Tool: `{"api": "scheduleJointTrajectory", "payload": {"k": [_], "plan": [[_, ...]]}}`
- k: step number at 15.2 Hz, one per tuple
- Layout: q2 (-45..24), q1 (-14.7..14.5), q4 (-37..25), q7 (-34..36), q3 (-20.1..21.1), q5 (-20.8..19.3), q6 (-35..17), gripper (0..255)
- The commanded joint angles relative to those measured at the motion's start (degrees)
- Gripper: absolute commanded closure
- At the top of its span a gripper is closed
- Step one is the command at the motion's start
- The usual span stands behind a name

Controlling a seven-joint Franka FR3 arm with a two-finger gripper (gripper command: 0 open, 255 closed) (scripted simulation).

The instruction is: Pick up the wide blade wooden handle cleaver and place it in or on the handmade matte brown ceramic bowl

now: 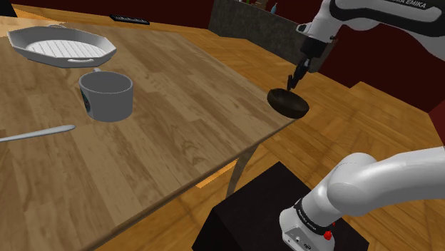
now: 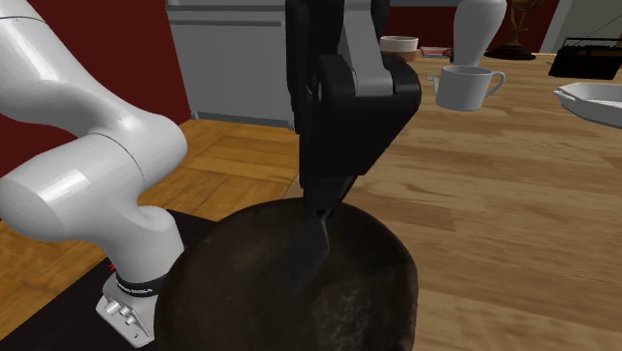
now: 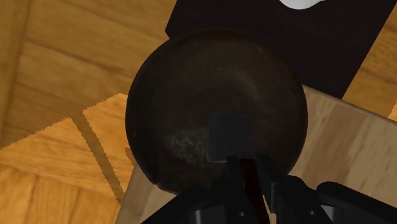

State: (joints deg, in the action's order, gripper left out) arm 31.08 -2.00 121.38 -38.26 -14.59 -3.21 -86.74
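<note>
Where the wooden surface narrows to its corner, the dark brown bowl sits right at the edge, with wooden floor beyond. The claw is clamped on the cleaver, whose dark blade hangs down into the bowl's hollow; whether it touches cannot be told. Away from the bowl on the surface stand a grey mug and a white ridged dish, and a dark red wall backs the room.
</note>
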Motion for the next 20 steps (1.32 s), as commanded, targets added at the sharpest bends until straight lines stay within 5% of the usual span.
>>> {"api": "scheduleJointTrajectory", "payload": {"k": [1, 9, 10, 14, 20], "plan": [[0.25, 0.1, 1.86, -0.11, -0.15, -0.16, -1.5, 255], [1.02, 0.43, 7.32, -0.32, -0.5, -0.54, -6.23, 255], [1.02, 0.43, 7.32, -0.32, -0.5, -0.54, -6.23, 0], [4.72, 1.83, 9.48, 9.4, -0.15, 6.59, -17.74, 0], [4.69, 1.88, 13.26, 10.35, 0.09, 7.57, -23.14, 0]]}}
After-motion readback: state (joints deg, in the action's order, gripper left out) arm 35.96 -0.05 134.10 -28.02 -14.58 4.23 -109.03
